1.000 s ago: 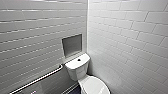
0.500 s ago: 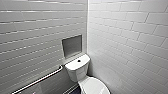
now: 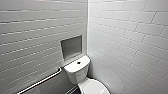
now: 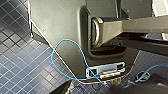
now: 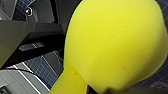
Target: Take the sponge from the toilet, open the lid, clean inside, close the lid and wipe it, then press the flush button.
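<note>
The view was seen to have shifted slightly since the earlier frames. The toilet (image 3: 79,72) was still set in the far corner of the white-tiled walls (image 3: 125,37), with the lid (image 3: 96,88) lowered and the flush button (image 3: 78,62) centred on the tank top. A recessed niche (image 3: 71,47) was set in the wall behind the tank, and a grab rail (image 3: 40,82) was fixed at the left. The sponge (image 5: 115,45) was clasped by the right gripper (image 5: 100,90) above the blue mosaic floor (image 5: 42,71). The left gripper was fully open; a blue cable (image 4: 57,48) was looped over the robot's base (image 4: 57,27).
</note>
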You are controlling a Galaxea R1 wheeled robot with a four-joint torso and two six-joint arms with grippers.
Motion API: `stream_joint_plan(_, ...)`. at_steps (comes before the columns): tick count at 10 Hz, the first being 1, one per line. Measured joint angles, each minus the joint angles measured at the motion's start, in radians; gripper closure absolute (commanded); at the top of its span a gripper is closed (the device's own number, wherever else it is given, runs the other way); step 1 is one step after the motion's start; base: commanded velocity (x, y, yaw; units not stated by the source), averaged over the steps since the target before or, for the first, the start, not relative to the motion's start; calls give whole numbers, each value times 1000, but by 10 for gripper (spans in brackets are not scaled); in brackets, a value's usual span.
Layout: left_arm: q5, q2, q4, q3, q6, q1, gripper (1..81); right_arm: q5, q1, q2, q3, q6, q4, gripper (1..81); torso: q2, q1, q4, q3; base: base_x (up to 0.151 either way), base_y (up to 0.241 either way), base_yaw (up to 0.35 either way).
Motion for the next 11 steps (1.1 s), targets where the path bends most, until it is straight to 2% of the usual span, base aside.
stream_joint_plan(11, -8, 0, 0, 0, 0, 0, 10, 0, 1, 0, -10, 0, 0, 811, 0, 0, 0, 0, 99, 0, 0)
